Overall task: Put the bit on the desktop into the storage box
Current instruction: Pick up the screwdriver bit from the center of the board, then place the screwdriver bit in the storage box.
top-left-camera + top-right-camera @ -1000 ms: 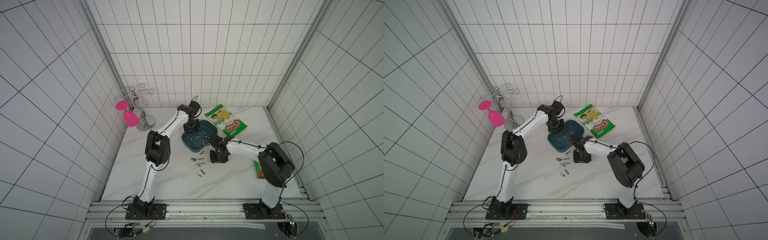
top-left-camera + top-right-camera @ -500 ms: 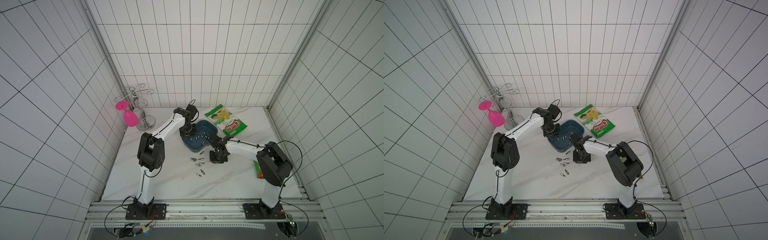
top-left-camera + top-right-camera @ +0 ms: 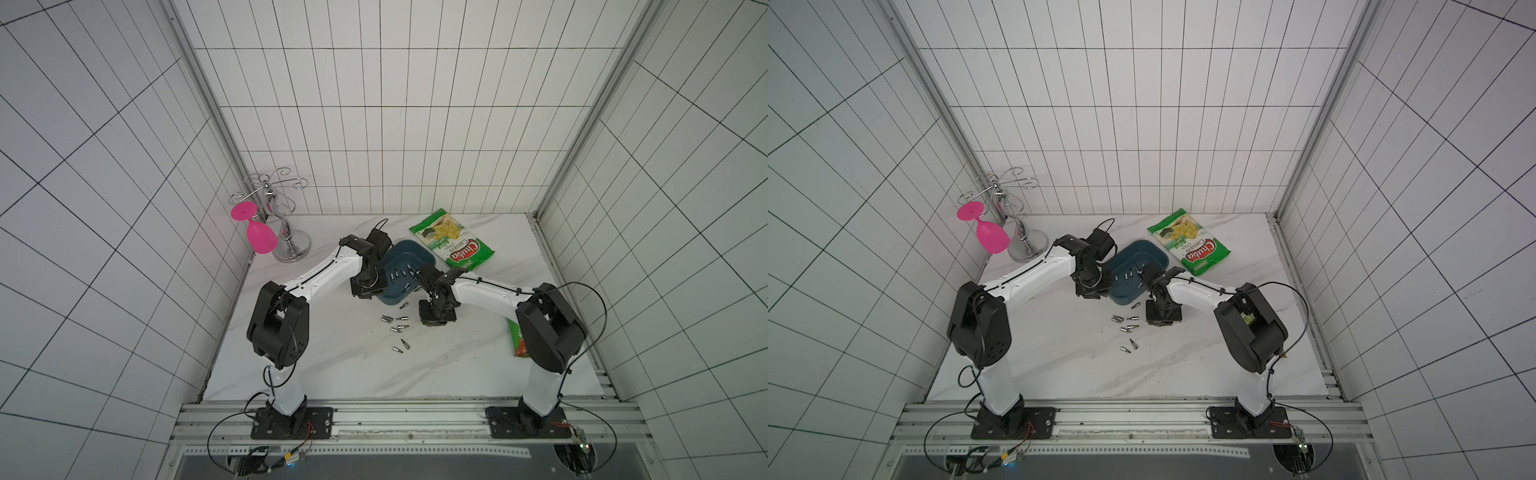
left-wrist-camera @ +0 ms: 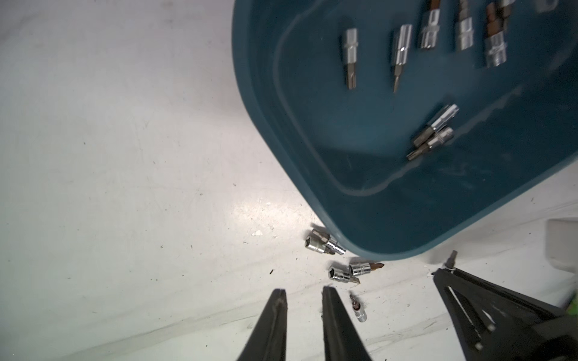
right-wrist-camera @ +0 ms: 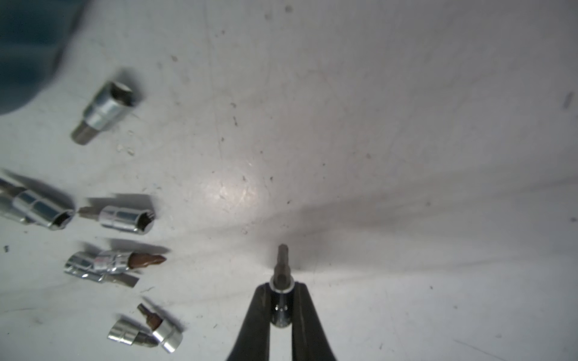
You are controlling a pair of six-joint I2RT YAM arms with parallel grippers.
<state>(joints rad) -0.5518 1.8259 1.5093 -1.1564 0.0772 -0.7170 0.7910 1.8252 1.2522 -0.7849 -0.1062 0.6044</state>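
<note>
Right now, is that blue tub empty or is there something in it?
Not empty. The storage box holds several metal bits on its floor in the left wrist view; others lie outside on the desktop.

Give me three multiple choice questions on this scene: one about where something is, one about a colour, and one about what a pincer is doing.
1. Where does the chips bag lie?
A) on the desktop beside the box
B) inside the box
C) under the left arm

2. What colour is the glass hanging on the rack?
A) green
B) pink
C) clear

3. What state is the right pincer in?
A) wide open
B) shut on nothing
C) shut on a bit

Answers:
1 A, both top views show the bag flat on the marble next to the box.
2 B, its bowl and foot are bright pink.
3 C, the right wrist view shows the bit clamped between the fingers.
</note>
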